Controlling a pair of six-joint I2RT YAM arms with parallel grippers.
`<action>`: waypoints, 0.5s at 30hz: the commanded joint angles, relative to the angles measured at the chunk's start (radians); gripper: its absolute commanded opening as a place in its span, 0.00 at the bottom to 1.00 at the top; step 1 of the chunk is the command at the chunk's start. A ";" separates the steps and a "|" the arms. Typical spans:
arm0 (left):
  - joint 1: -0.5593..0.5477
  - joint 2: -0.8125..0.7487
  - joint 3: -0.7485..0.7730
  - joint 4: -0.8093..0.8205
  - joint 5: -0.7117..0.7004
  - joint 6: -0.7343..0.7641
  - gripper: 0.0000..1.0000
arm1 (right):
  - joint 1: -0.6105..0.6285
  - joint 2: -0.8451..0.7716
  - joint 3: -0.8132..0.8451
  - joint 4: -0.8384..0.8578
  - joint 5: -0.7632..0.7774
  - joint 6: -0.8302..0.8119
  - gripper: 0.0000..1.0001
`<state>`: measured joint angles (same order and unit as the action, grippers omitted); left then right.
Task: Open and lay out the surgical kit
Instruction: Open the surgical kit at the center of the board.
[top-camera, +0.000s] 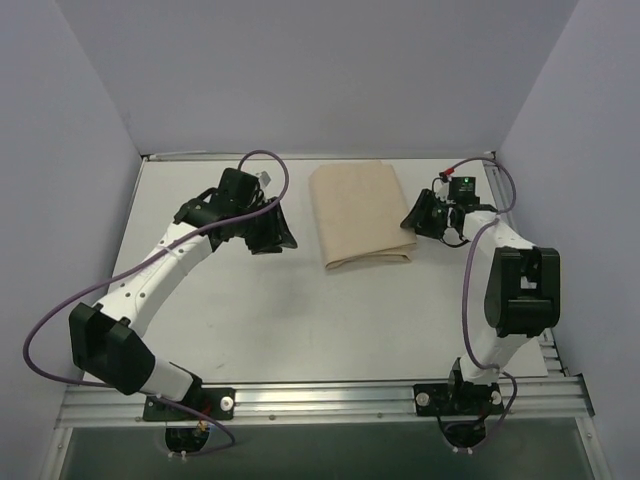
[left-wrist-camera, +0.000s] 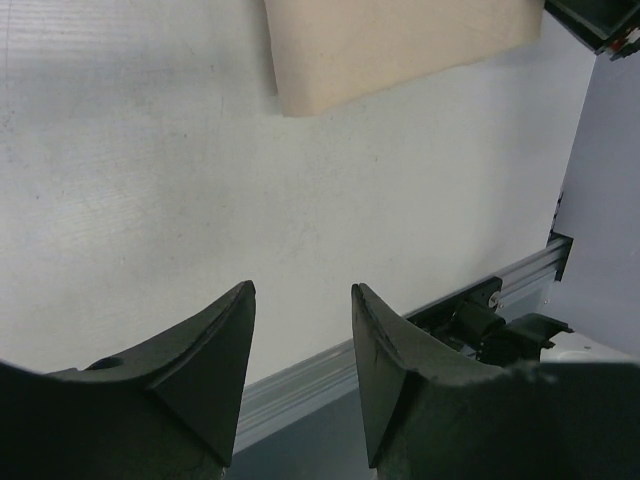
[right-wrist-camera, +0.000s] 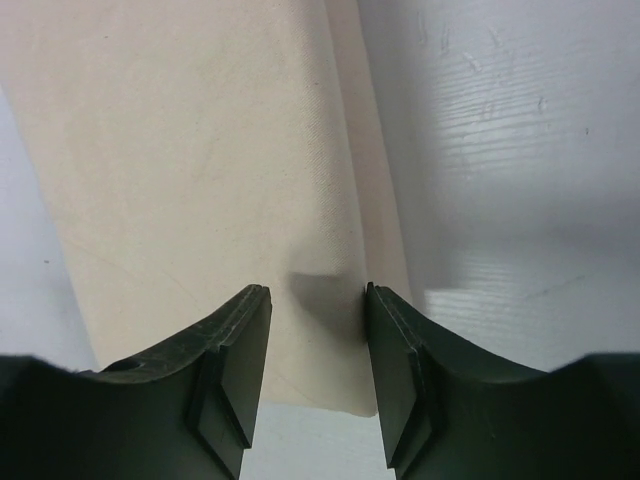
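The surgical kit (top-camera: 360, 215) is a beige cloth bundle lying folded shut at the back middle of the white table; whatever it holds is hidden. My left gripper (top-camera: 275, 235) hangs open just left of it, with only bare table between its fingers (left-wrist-camera: 303, 288); the bundle's near corner (left-wrist-camera: 400, 40) shows at the top of the left wrist view. My right gripper (top-camera: 415, 222) is at the bundle's right near corner. Its jaws stand apart over the cloth (right-wrist-camera: 190, 150), straddling a small pucker by the folded edge (right-wrist-camera: 317, 288), with nothing pinched.
An aluminium rail (top-camera: 320, 400) runs along the table's near edge, also seen in the left wrist view (left-wrist-camera: 520, 270). Pale walls close in the left, back and right sides. Bare table (top-camera: 300, 320) lies in front of the bundle.
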<state>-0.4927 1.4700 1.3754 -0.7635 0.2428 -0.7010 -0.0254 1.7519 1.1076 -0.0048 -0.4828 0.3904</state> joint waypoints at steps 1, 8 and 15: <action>0.008 -0.042 0.079 -0.152 0.044 0.023 0.52 | 0.019 -0.068 0.040 -0.171 0.004 -0.036 0.42; 0.031 0.004 0.137 -0.246 0.052 0.089 0.50 | 0.007 -0.040 0.083 -0.230 -0.022 -0.120 0.07; 0.036 0.015 0.243 -0.364 -0.134 0.127 0.36 | 0.204 0.021 0.384 -0.287 0.111 -0.085 0.00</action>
<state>-0.4625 1.4910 1.5356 -1.0344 0.2146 -0.6083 0.0502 1.7599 1.3045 -0.2672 -0.4374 0.3054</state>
